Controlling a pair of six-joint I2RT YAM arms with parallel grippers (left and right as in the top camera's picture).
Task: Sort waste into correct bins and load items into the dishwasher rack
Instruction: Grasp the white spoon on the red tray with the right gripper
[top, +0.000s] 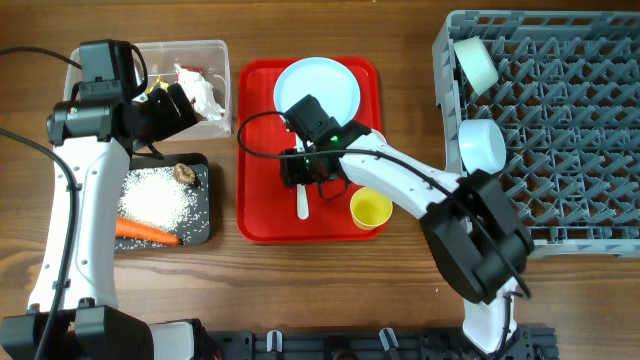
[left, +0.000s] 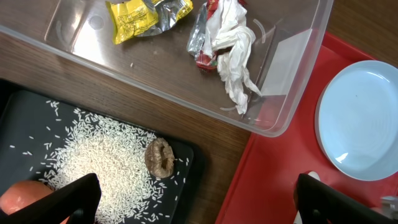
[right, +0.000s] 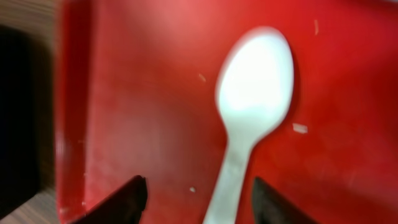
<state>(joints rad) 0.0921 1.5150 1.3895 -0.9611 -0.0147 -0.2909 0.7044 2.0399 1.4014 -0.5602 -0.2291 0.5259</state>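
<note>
- the right gripper (right: 198, 204) is half open and holds nothing. it is low over the red tray (top: 255, 150), with a finger (right: 121, 200) on each side of the spoon (right: 254, 93) handle.
- the spoon lies flat at 6 o'clock from the plate (top: 317, 90), with the yellow cup (top: 371, 210) at its 4 o'clock.
- the spoon is thin and flat on a slick tray. fingers closing too high would likely skate over it, flip it or miss it.
- the handle sits a little nearer 1 finger. that finger would meet it first and could push the spoon away from the cup.
- the wrist view is blurred, so height is hard to judge. pressing too low could scrape the tray or drag it across the counter (top: 400, 290).
- the rack (top: 560, 120) is at 3 o'clock from the tray. a low carry there could clip the cup or the bowl (top: 482, 145) at the rack's near edge. a pinched handle may also swing, and a narrow spoon could drop through the lattice.
- the left gripper (left: 199, 208) is wide and also empty. it hangs between the tub (left: 273, 130), which holds the yellow wrapper (left: 140, 15) and red-white wrapper (left: 227, 43), and the black tray (left: 25, 112).
- the black tray holds the rice (left: 106, 162), lump (left: 160, 155) and carrot (left: 18, 196). a careless sweep there would scatter the rice.
- the arms work on either side of the red tray's 9 o'clock edge, so they could collide.
</note>
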